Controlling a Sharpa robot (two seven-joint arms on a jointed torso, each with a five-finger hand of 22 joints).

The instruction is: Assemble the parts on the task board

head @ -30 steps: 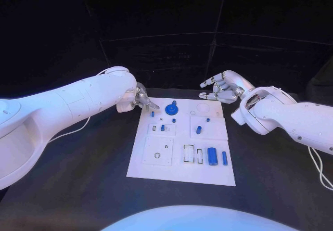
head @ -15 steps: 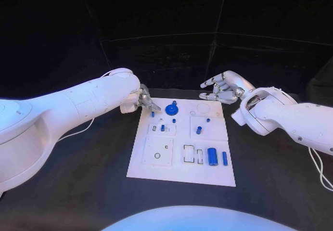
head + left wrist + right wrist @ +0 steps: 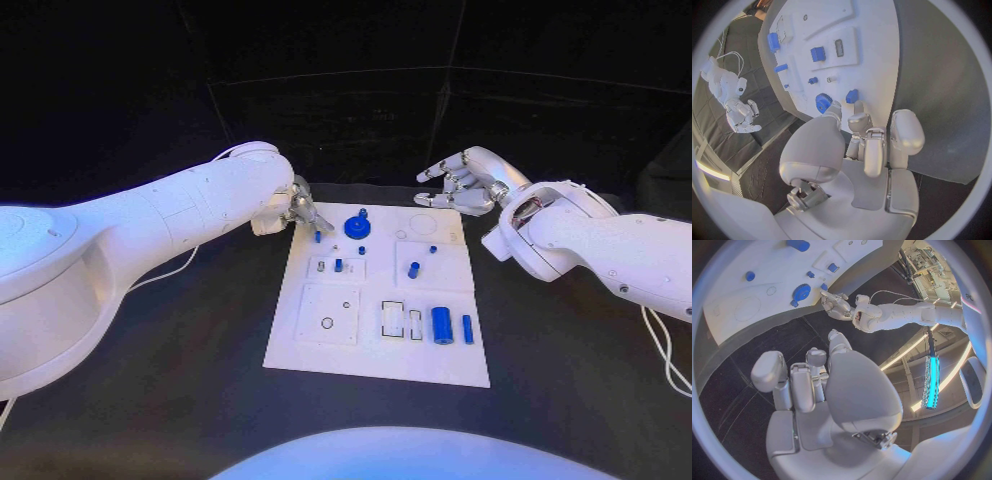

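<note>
Right now the white task board [image 3: 378, 300] lies flat in the middle of the black tabletop [image 3: 173, 380]. At about eleven o'clock on the board the left hand [image 3: 299, 207] hovers, its fingers bunched just above a small blue peg [image 3: 317, 236] near the board's edge; whether they actually touch it I cannot tell. Just beside that, toward twelve o'clock, sits a round blue gear [image 3: 358, 229]. At about one o'clock, beyond the board's far corner, the right hand [image 3: 464, 182] hangs above the tabletop with its fingers loosely curled and parted, holding nothing. Toward four o'clock on the board lie a blue cylinder [image 3: 441, 325] and a slimmer blue bar [image 3: 466, 328], side by side.
</note>
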